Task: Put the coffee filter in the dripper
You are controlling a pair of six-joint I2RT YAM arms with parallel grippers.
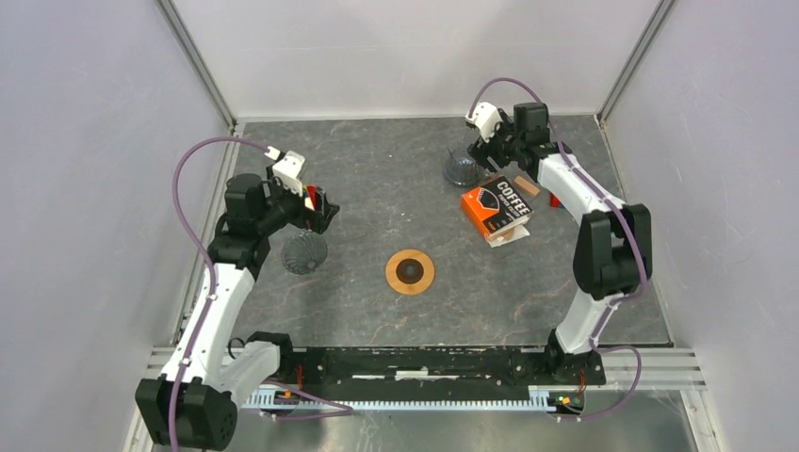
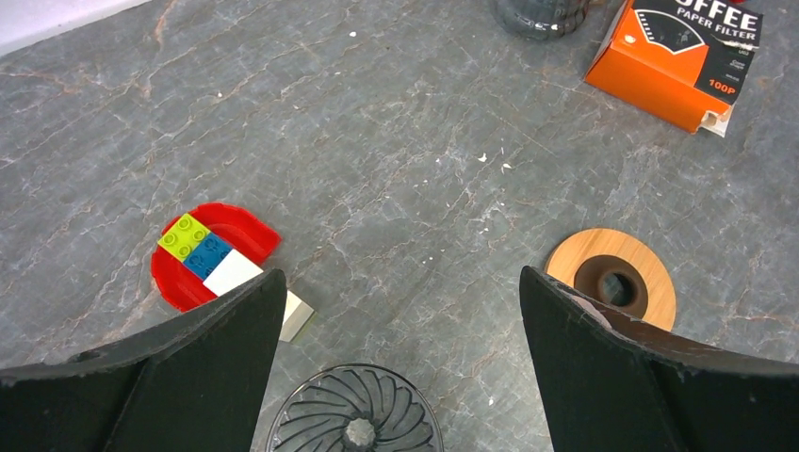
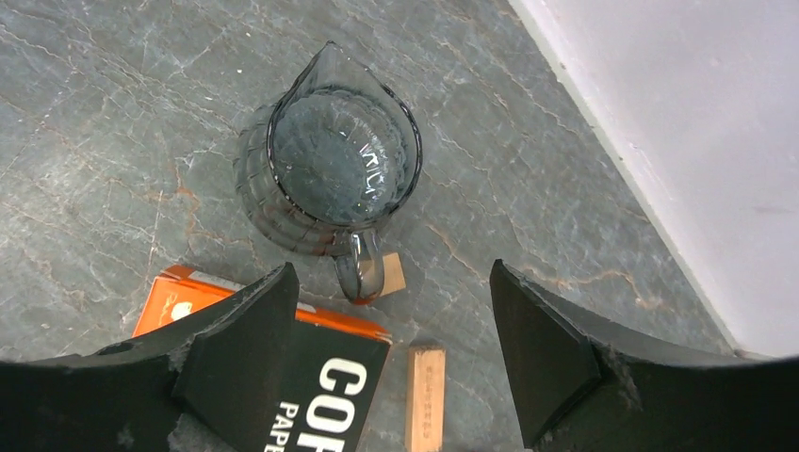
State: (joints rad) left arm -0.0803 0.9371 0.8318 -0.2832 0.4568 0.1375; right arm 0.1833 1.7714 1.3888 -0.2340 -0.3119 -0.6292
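Observation:
The dripper (image 1: 304, 252), a dark see-through cone with swirled ribs, stands on the table at the left. In the left wrist view the dripper (image 2: 355, 419) sits low between my fingers. My left gripper (image 1: 320, 211) hangs open and empty just above and behind it; it also shows in its own view (image 2: 400, 282). No loose coffee filter shows. A cream edge pokes from the open end of the orange box (image 1: 497, 207). My right gripper (image 1: 481, 146) is open and empty at the far right, over the box's edge (image 3: 273, 377); it also shows in its own view (image 3: 391, 273).
A grey glass jug (image 3: 330, 160) with handle and spout stands beyond the box. A small wooden stick (image 3: 426, 395) lies beside the box. A round tan disc (image 1: 410, 271) lies mid-table. A red lid with toy bricks (image 2: 212, 250) lies behind the dripper.

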